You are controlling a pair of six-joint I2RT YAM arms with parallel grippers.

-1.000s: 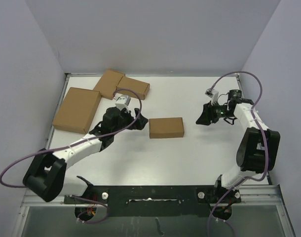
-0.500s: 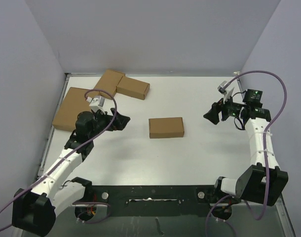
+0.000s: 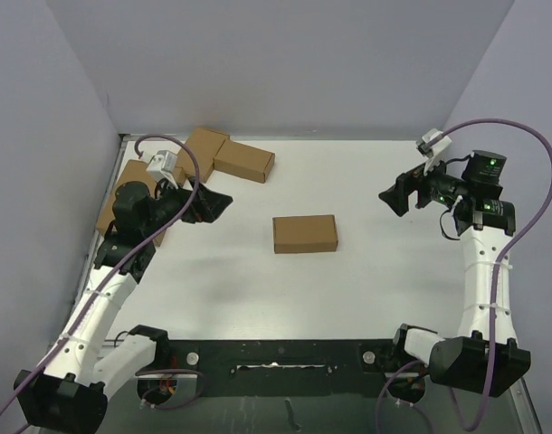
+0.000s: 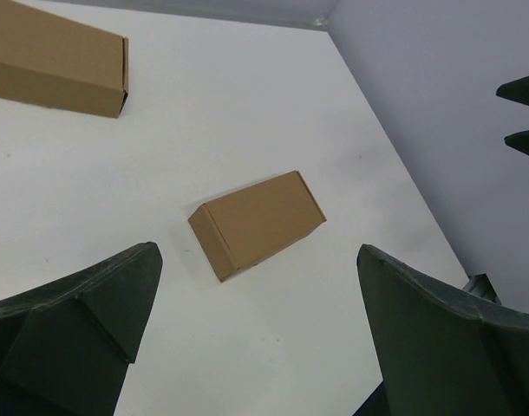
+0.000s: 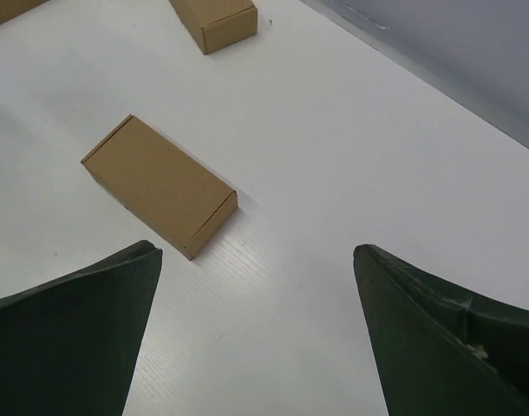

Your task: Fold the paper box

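We see the paper box (image 3: 305, 233), folded shut, lying mid-tabletop (image 3: 366, 280) with its long axis left to right. It sits between the left tool (image 3: 220, 202) and right tool (image 3: 389, 199); both are spread wide, empty and about equally near.

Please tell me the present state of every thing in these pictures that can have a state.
paper box: folded shut, lying flat, held by nothing.
left gripper: jaws open, empty.
right gripper: jaws open, empty.
two small cartons: closed, lying flat, touching each other.
large flat carton: closed, lying flat, partly hidden.
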